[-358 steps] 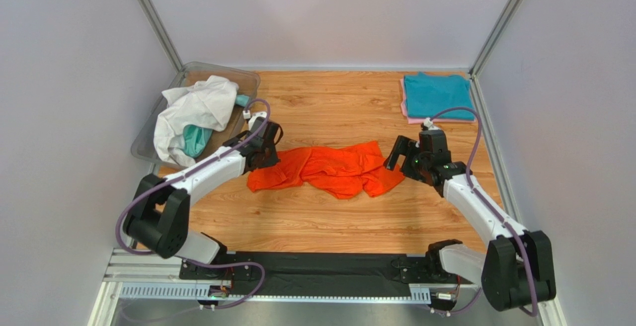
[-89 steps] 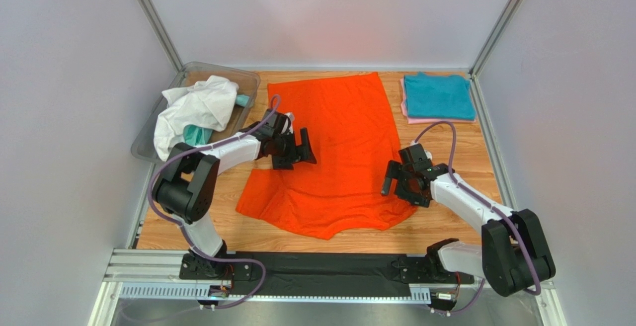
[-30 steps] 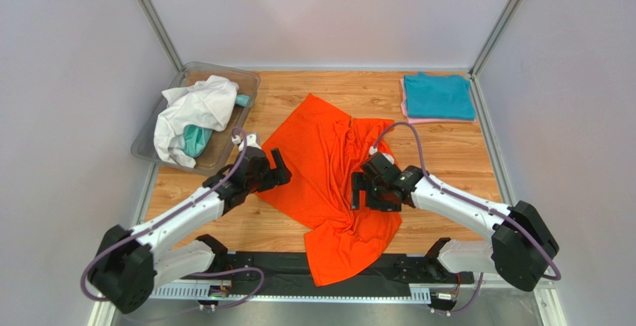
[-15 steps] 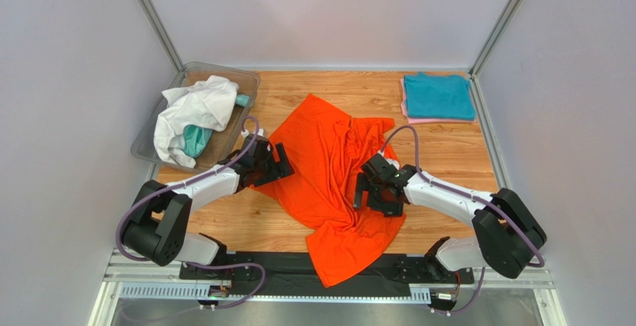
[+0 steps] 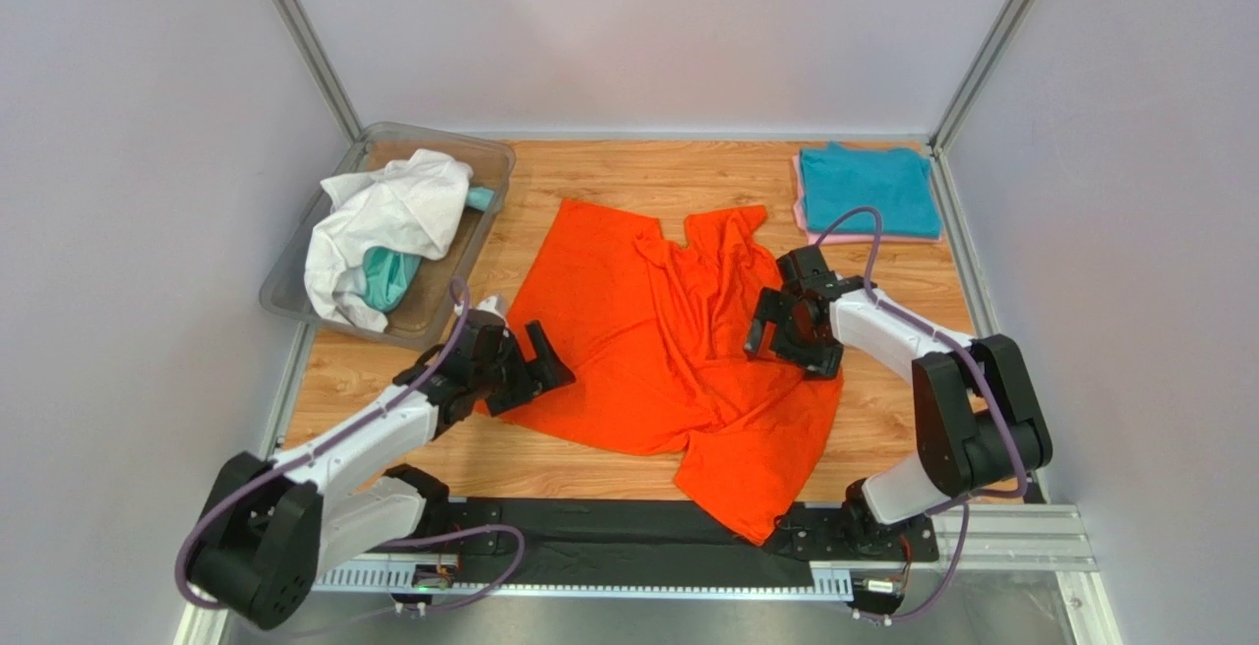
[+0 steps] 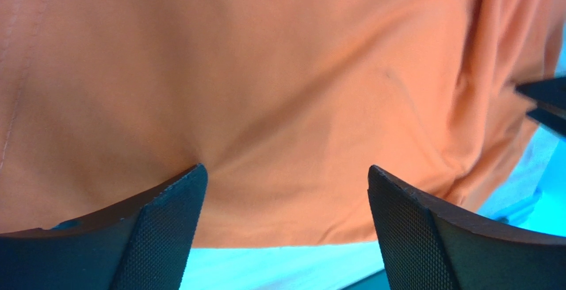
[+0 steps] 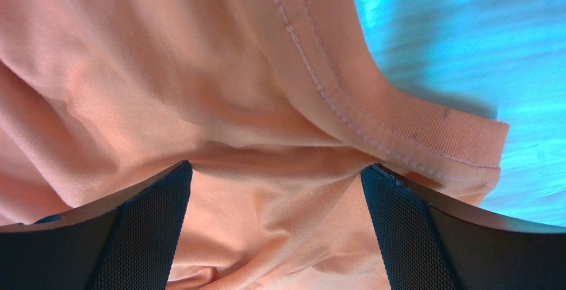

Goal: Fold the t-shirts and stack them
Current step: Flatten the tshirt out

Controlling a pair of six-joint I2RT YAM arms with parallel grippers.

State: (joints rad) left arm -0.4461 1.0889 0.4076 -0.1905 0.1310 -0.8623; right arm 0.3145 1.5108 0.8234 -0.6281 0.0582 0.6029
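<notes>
The orange t-shirt (image 5: 665, 343) lies crumpled across the middle of the table, its lower tail reaching the front rail. My left gripper (image 5: 535, 368) sits at the shirt's left edge. In the left wrist view it (image 6: 282, 177) is open, with smooth orange cloth (image 6: 266, 91) and its edge below the jaws. My right gripper (image 5: 783, 333) hovers over the shirt's right part. The right wrist view shows it (image 7: 276, 170) open over wrinkled cloth beside a stitched hem (image 7: 398, 117). A folded teal t-shirt (image 5: 865, 191) rests on a pink one (image 5: 800, 212) at the back right.
A clear plastic bin (image 5: 296, 284) at the back left holds a white t-shirt (image 5: 387, 210) and a teal one (image 5: 387, 277). Metal frame posts and grey walls close in three sides. A black rail (image 5: 591, 527) runs along the front.
The orange shirt has spread wider at the back and its tail has shifted right. My left gripper drew back toward the front left, and my right gripper moved back and to the right.
</notes>
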